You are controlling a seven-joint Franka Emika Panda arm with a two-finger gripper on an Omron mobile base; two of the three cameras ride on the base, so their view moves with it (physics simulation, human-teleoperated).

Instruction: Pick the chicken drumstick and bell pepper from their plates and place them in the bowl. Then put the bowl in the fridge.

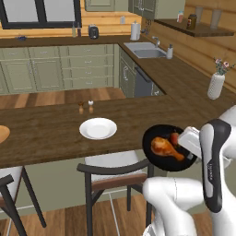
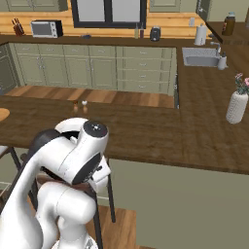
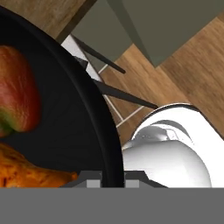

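Note:
My gripper (image 1: 187, 153) is shut on the right rim of the black bowl (image 1: 156, 159), which hangs tilted just off the counter's front edge, above a chair. In the bowl lie the orange-brown chicken drumstick (image 1: 165, 148) and, beside it, the small red bell pepper (image 1: 174, 138). The hand view looks along the bowl's rim (image 3: 98, 118), with the bell pepper (image 3: 15, 96) and the chicken drumstick (image 3: 26, 171) inside and my gripper (image 3: 112, 179) pinching the rim at the bottom. A bare white plate (image 1: 97, 128) rests on the counter; the wooden plate (image 1: 2, 133) peeks in at the left edge. The fridge is out of view.
The wooden counter (image 1: 46, 133) runs across, with two small shakers (image 1: 85, 107) behind the white plate. Dark-framed chairs (image 1: 110, 171) stand under its front edge. A white vase (image 1: 215, 85) with flowers sits on the right counter, and a sink (image 1: 145, 50) lies farther back.

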